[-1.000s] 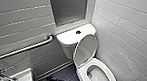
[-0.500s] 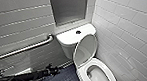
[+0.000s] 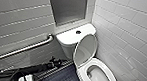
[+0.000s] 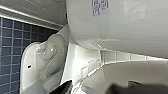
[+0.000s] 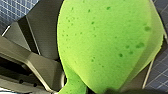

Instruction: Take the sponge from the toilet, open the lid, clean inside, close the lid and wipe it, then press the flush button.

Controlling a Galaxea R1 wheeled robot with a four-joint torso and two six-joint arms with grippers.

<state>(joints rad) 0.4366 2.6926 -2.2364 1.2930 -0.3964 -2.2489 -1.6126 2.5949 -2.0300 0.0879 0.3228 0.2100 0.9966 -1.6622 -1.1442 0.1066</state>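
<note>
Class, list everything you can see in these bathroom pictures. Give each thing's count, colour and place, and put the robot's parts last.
toilet: one, white, by the right wall
lid: one, white, raised, standing in front of the tank
flush button: one, dark, on the tank top
grey panel: one, on the wall above the tank
grab bar: one, metallic, on the left wall
floor: dark blue small tiles, left of the bowl
sponge: one, bright green, in the right pincer
left arm: one, black, low, left of the toilet
</note>
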